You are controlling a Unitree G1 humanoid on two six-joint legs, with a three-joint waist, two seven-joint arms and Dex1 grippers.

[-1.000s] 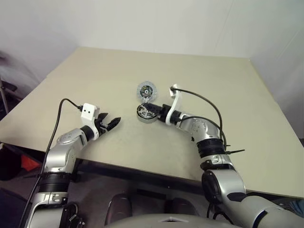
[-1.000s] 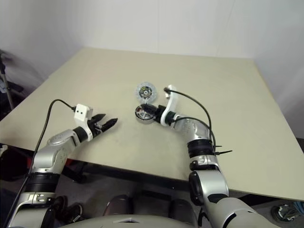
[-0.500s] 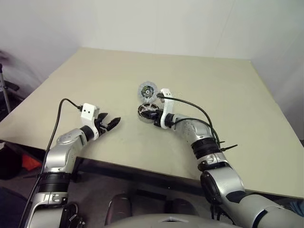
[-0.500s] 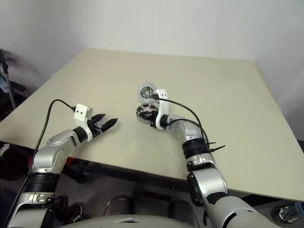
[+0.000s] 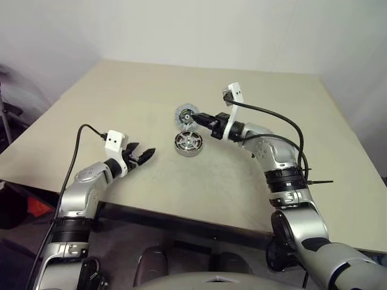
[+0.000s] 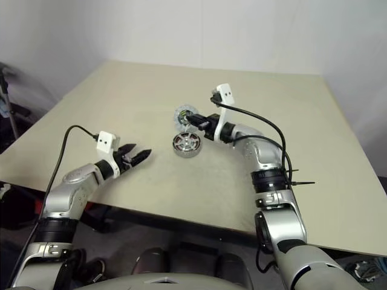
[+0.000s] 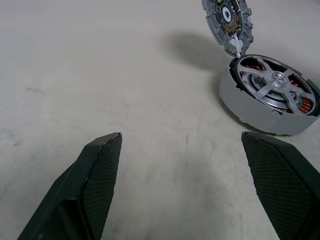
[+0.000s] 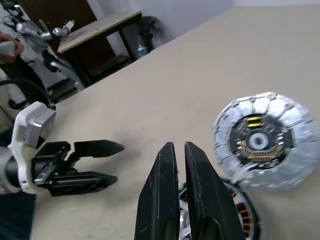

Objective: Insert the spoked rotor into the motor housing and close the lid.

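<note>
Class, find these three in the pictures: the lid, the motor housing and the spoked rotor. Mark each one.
lid [image 8: 258, 141], right wrist view, on its dark centre.
motor housing [image 7: 250, 107], left wrist view, on its grey outer wall.
spoked rotor [image 7: 274, 77], left wrist view, on its silver hub, seated inside the housing.

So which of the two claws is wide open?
The left gripper, the one near the table's front edge: its two black fingers stand far apart. The right gripper, up by the round lid, has its fingers pressed together, holding nothing.
</note>
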